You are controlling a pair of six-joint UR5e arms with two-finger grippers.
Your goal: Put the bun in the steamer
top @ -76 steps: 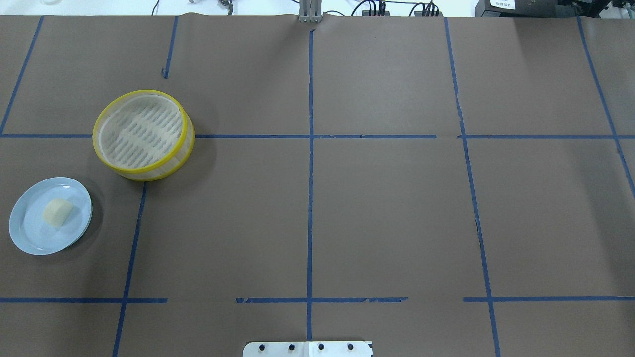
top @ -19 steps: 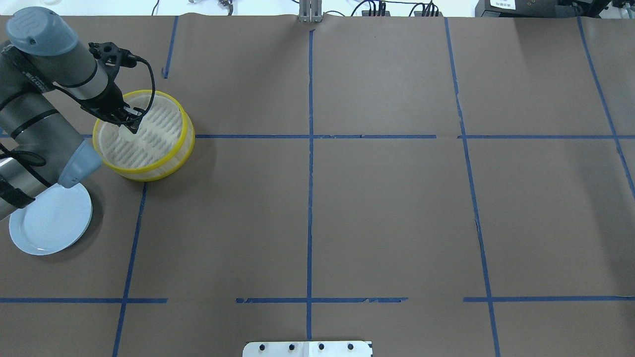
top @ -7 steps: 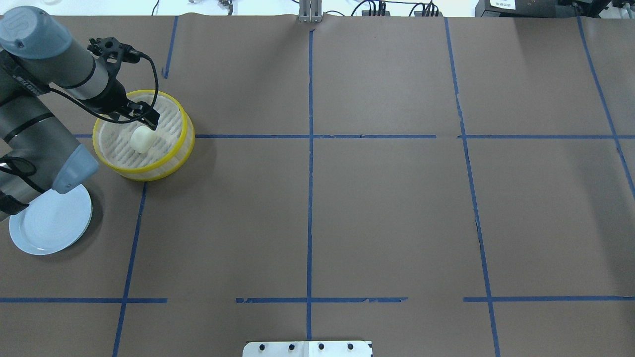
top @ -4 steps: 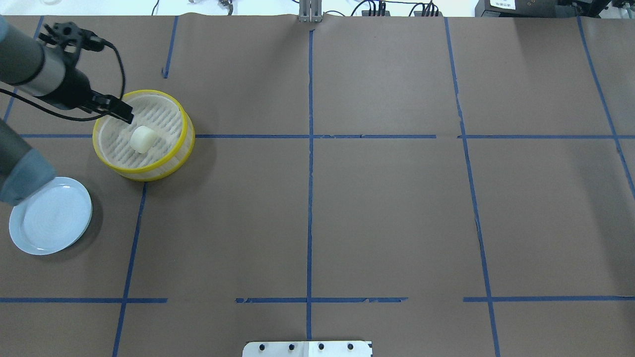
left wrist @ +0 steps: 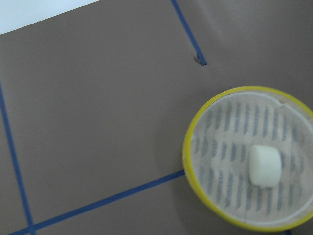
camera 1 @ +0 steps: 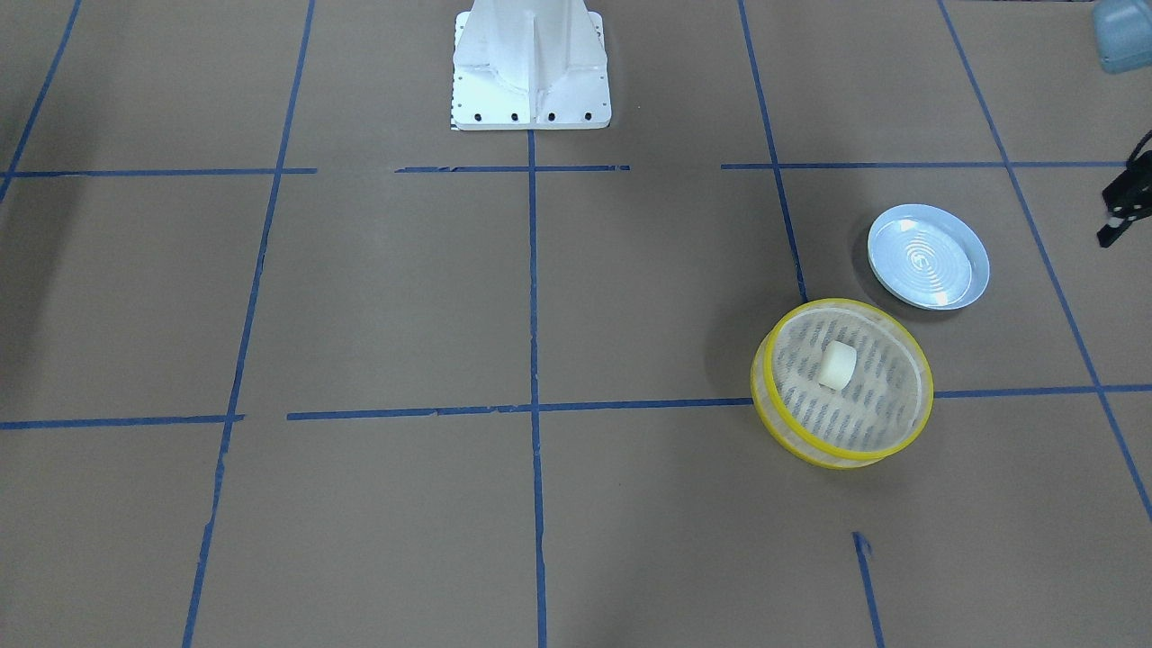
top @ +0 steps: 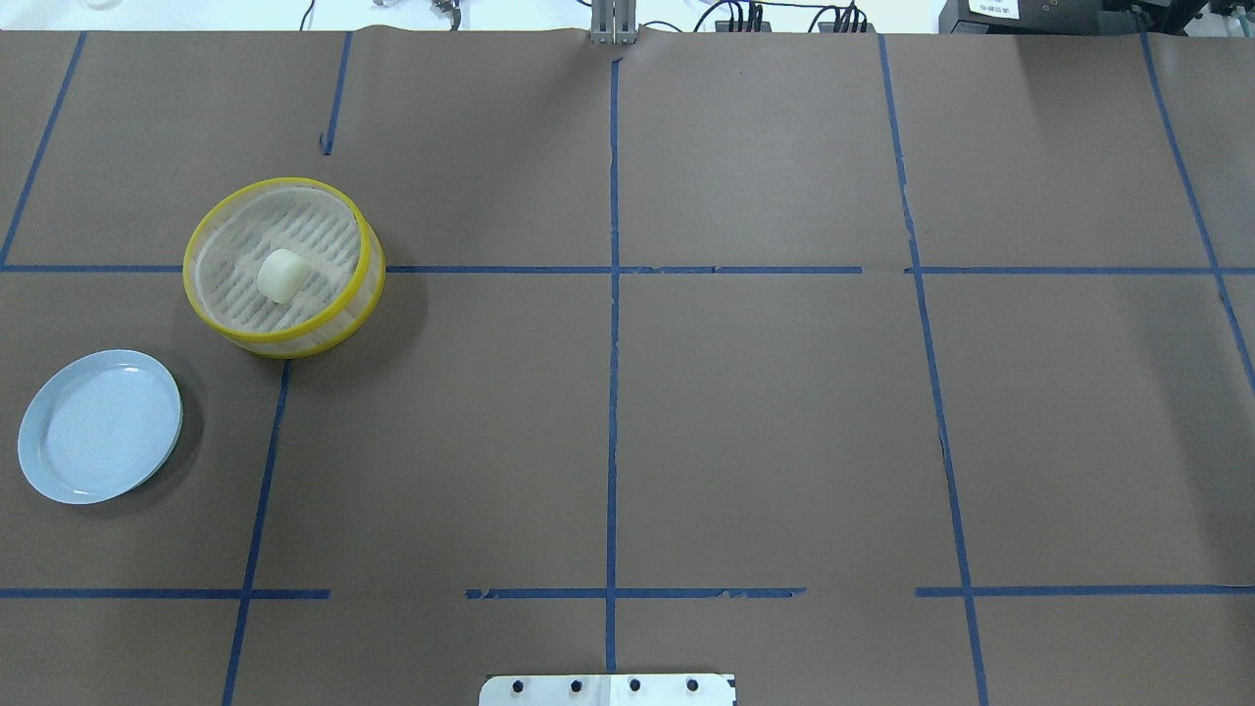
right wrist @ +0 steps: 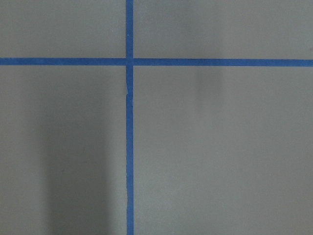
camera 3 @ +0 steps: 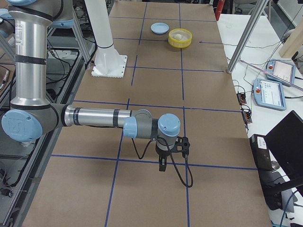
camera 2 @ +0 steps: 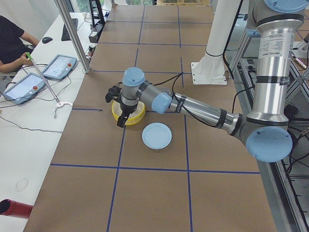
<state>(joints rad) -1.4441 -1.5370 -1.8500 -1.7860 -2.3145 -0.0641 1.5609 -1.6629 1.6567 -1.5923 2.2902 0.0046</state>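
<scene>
**A:** The brown counter [top: 765, 412] with its blue tape lines [top: 613, 392] looks very quiet in the overhead view. What is different now?

**B:** The left arm. Half a second before, it is over the far-left rim of the steamer [top: 365, 284]. Now it is gone from the overhead view. In the front view only a dark tip and a blue joint show at the picture's edge.

**A:** And the bun [top: 277, 276]?

**B:** It lies inside the steamer, on the slotted base near the middle, and it does not touch the wall. Nothing holds it. The plate [top: 59, 471] stands apart from the steamer and has no bun on it.

**A:** Are the left fingers [camera 2: 121, 120] apart or together?

**B:** I cannot tell. The side view shows them raised beside the steamer, but it is too small to judge. The left wrist camera looks down on the steamer and the bun from one side, so the hand is off to the side and not above the bun.

**A:** And the right fingers [camera 3: 162, 165]?

**B:** They hang over a tape line at the other end of the counter, well apart from everything. I cannot tell their state either.

**A:** So what does this mean for the task?

**B:** I think the placing is done. Only the retreat of the arm is left.
</scene>
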